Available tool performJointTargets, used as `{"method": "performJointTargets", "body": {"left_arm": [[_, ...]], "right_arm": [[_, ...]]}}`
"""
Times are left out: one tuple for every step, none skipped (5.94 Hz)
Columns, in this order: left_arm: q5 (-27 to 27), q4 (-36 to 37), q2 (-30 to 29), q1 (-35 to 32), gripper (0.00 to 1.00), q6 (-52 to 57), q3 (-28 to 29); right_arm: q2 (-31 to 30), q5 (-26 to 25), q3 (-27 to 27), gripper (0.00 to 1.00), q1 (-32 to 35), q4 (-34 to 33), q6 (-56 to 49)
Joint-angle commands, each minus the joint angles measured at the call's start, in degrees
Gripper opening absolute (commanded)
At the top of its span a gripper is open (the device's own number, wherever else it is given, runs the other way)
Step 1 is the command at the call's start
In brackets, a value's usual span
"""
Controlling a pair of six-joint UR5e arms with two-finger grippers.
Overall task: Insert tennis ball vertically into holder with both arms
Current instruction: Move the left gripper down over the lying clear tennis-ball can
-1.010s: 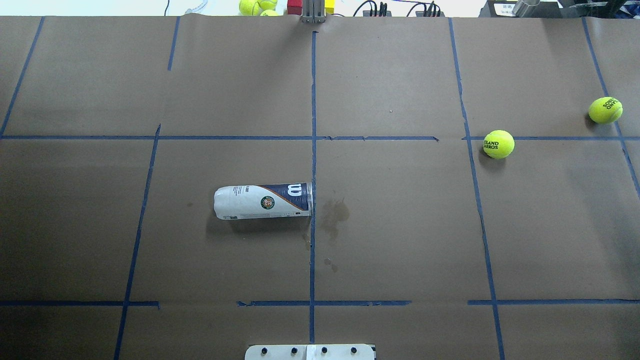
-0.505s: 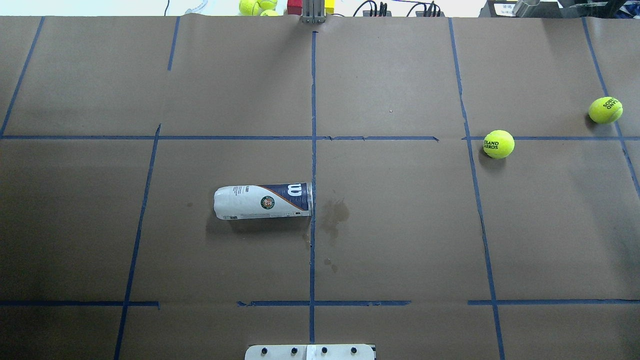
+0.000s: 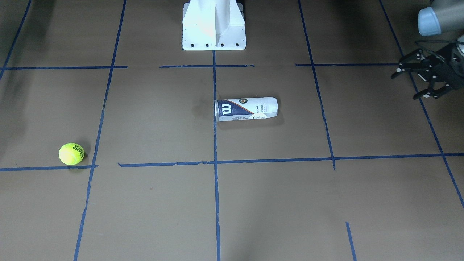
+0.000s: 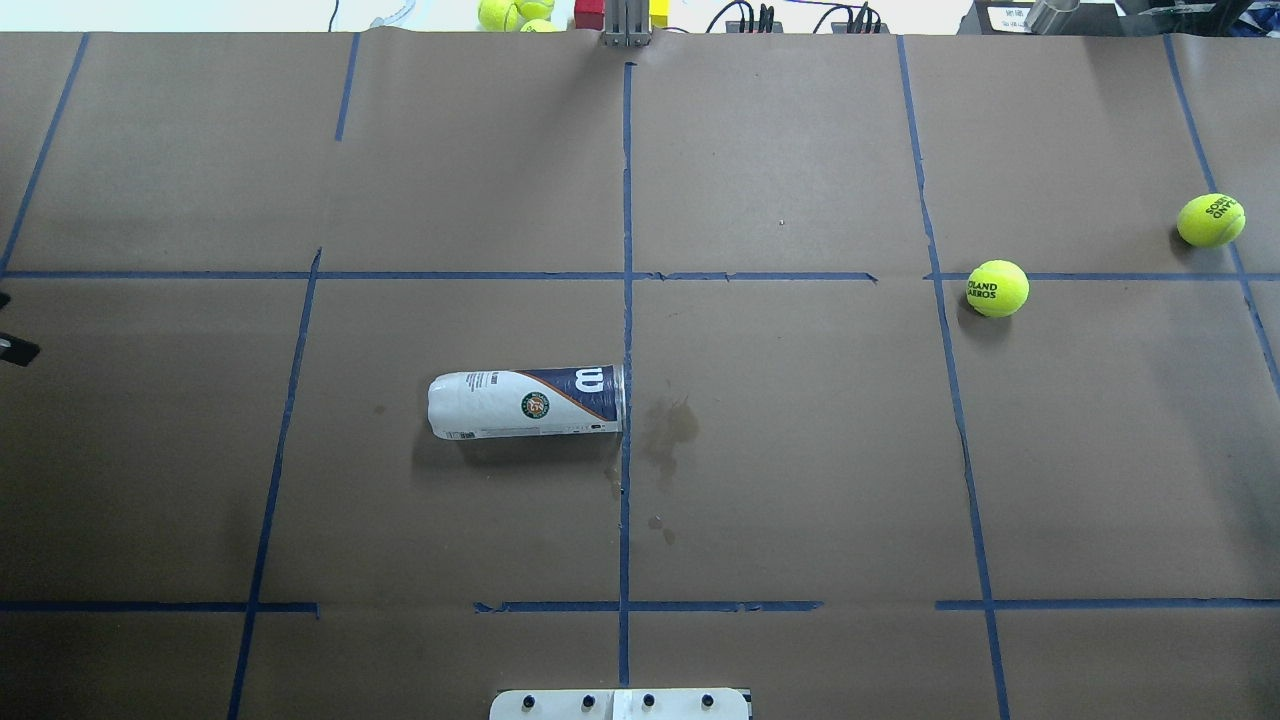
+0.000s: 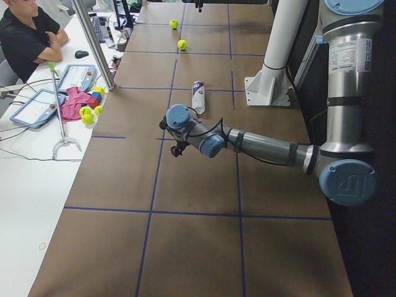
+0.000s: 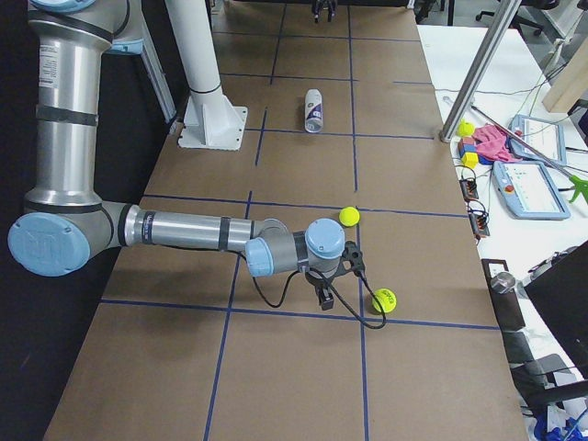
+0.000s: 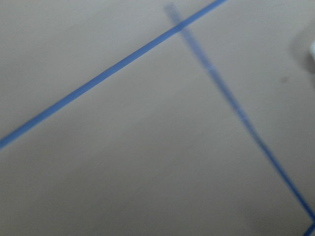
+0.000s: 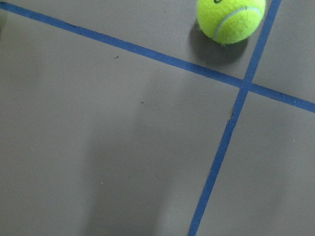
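Brown tabletop (image 4: pixel 800 480) is carrying the holder (image 4: pixel 525 403) lying sideways, mouth pointing toward the robot's right, where a ball (image 4: pixel 1211 220) is resting near the right tool (image 6: pixel 323 292), whose spread cannot be told; left tool (image 3: pixel 404 87) is hovering spread apart beyond its closed end

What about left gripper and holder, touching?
Apart. Front-facing view shows the open left gripper well off to the side, bare table between it and the holder.

The left wrist view is blurred, and a pale sliver (image 7: pixel 312 49) (what, I cannot tell) is cut off at its right edge. The tennis ball (image 8: pixel 230 19) loses its top to the right wrist view's edge. The right gripper (image 6: pixel 323 292) shows too small to judge its jaws.
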Motion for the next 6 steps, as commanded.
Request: {"method": "performJointTargets", "body": {"left_arm": [[0.1,-0.4,-6.4,5.9,1.0,-0.2,-1.4],[0.0,-0.7,-9.4,7.9,1.0,-0.2,-1.8],[1.3,-1.2,-11.8,9.8,1.0,-0.3,-3.7],[11.0,-0.2,-19.3,14.7,1.0,-2.4,-5.5],[21.4,4.0,-22.6,24.2,1.0,-2.8,-5.6],[28.0,7.1,-27.1,28.7,1.0,-3.2,-5.8]], "right_arm": [[-0.2,2.2,0.2,1.0,-0.2,0.1,0.2],[-0.4,3.1,-0.1,1.0,-0.1,0.0,0.3],[-0.4,3.1,-0.2,1.0,-0.2,0.0,0.3],[-0.5,3.7,0.4,1.0,-0.1,0.1,0.4],[-0.8,3.9,0.4,1.0,-0.1,0.1,0.4],[-1.1,3.9,1.5,1.0,0.0,0.0,0.7]]}}
